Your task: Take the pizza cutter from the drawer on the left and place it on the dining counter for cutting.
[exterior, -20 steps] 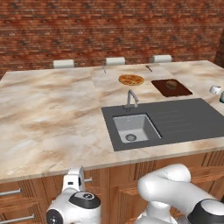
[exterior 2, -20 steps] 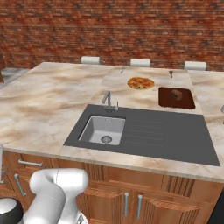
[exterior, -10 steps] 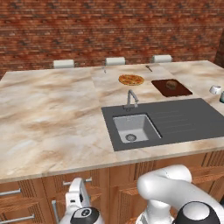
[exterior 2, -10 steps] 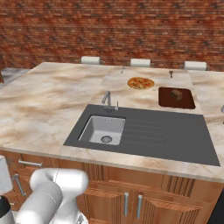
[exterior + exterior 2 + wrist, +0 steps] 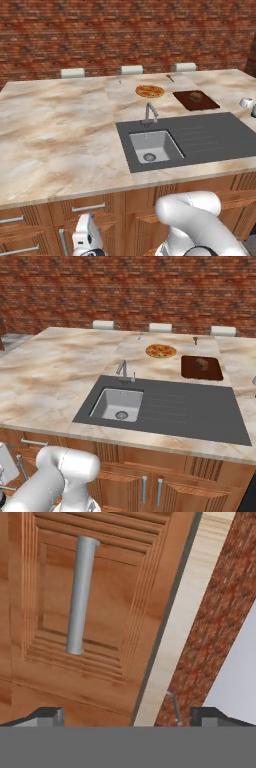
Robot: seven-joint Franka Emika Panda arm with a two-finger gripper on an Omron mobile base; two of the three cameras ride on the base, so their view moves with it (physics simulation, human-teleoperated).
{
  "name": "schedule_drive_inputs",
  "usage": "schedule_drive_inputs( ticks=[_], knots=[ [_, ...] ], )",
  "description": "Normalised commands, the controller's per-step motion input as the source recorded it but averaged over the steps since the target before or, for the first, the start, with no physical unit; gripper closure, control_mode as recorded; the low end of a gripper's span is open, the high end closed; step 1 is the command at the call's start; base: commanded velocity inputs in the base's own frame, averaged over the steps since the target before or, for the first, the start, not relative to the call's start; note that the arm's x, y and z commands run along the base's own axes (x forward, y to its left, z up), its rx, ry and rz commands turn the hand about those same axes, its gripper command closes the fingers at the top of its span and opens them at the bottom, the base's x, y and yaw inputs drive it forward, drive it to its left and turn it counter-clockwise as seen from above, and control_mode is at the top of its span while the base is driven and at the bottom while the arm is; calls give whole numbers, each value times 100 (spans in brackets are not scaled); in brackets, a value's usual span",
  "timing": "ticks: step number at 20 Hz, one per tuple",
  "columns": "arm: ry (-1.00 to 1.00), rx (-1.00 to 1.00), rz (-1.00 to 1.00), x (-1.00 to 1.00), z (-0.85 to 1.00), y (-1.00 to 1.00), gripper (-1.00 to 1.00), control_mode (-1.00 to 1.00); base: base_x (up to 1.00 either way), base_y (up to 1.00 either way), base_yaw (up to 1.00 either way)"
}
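The table [image 5: 55,135] lies wide open across its left half; on the right, the sink [image 5: 152,146], faucet [image 5: 149,113], pizza [image 5: 150,91] and cutting board [image 5: 195,100] crowd it. Down low, the hand [image 5: 127,716] faces the drawer [image 5: 85,612], nothing between.

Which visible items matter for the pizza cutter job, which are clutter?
Job:
- drawer, shut, silver bar handle
- dining counter
- gripper, open, facing the drawer front

Clutter:
- pizza
- cutting board
- sink
- faucet
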Motion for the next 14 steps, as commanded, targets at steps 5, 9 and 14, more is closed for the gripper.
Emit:
schedule_drive_inputs(
  ticks=[5,9,14],
  knots=[
    [-7,0,0,2,-8,20,-100,-100,0,0,0],
    [-5,0,0,6,-2,11,-100,-100,0,0,0],
    [-5,0,0,21,-21,2,-100,-100,0,0,0]
  ],
)
